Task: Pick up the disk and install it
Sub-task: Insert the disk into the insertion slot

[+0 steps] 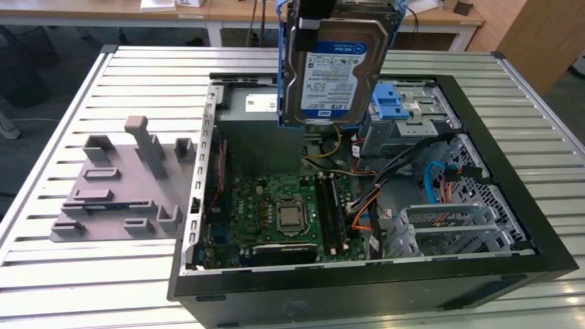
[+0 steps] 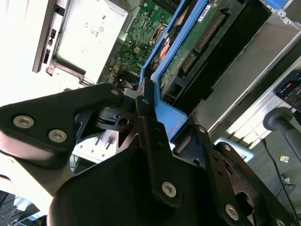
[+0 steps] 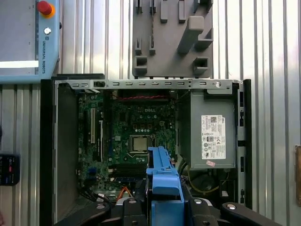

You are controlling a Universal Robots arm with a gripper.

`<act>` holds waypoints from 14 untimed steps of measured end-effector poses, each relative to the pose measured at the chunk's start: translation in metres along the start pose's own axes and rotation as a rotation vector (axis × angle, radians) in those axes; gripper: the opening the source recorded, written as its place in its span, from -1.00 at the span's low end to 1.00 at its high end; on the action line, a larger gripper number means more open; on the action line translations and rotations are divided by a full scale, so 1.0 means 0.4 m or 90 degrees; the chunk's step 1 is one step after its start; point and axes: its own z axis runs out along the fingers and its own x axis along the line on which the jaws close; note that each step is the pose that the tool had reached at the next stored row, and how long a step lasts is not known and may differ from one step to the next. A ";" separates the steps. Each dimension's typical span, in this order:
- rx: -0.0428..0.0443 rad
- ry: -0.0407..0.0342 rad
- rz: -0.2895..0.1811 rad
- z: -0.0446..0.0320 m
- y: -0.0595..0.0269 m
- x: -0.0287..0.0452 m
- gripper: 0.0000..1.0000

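The disk (image 1: 333,68), a grey metal hard drive with a white and blue label and a blue carrier frame, hangs upright above the far side of the open computer case (image 1: 512,205). My gripper (image 1: 347,8) is shut on its top edge. In the second wrist view the black fingers (image 2: 146,117) clamp the blue carrier frame (image 2: 169,113), and the drive's green circuit board (image 2: 197,37) faces the camera. In the first wrist view the carrier frame (image 3: 162,181) sticks out between the fingers (image 3: 129,207) over the motherboard (image 3: 136,136).
Below the disk sits a grey power supply box with a white sticker (image 1: 251,113). A blue latch and drive bay (image 1: 393,110) lie to the exterior view's right of it. A grey fixture block (image 1: 123,185) rests on the slatted table. A pendant with a red button (image 3: 28,37) lies beside the case.
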 end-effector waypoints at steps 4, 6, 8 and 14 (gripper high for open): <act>0.0000 0.0000 0.000 0.000 -0.002 0.008 -0.27; 0.0000 -0.0001 0.000 0.000 -0.004 0.012 -0.27; 0.0000 0.0000 0.000 0.001 -0.005 0.016 -0.27; 0.0000 0.0001 0.000 0.001 -0.008 0.030 -0.27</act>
